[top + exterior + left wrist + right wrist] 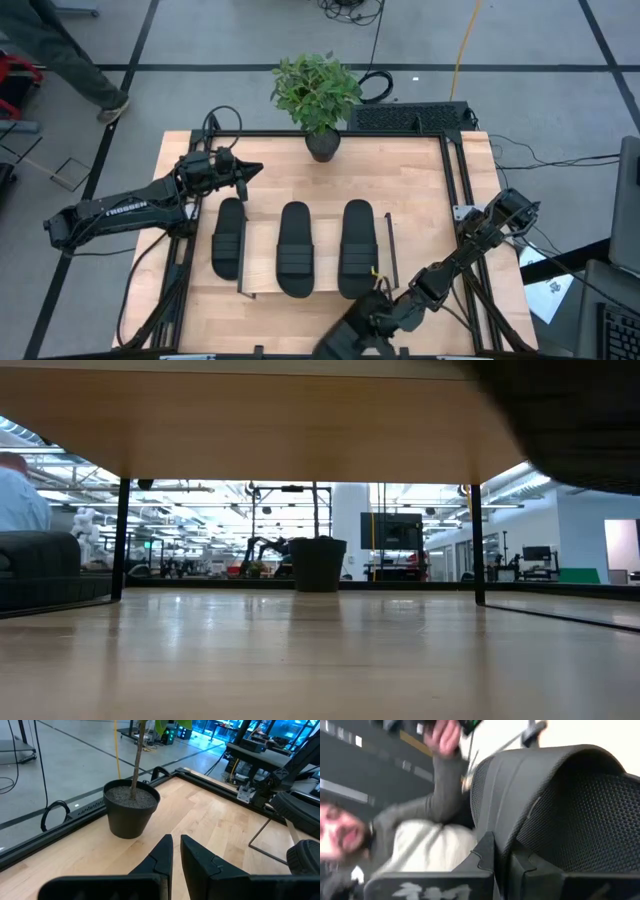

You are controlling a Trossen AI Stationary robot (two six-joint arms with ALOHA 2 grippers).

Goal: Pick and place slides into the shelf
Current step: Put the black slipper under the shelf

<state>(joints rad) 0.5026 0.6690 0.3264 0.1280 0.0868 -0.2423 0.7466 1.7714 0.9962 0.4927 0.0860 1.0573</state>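
Three black slides lie side by side on the shelf, a low light-wood board with thin black wire ends, at the middle of the table: the left slide at the board's left edge, the middle slide and the right slide on it. The left gripper hovers just beyond the far end of the left slide, its fingers drawn almost together with only a thin gap and nothing between them; straight ahead of the tips stands a potted plant in a black pot, near but not touching. At the table's near edge the right gripper points away from the table, its fingers pressed onto the edge of the fourth slide, whose ribbed strap arches just beyond the tips. A person in a grey sleeve shows past that slide, well behind it.
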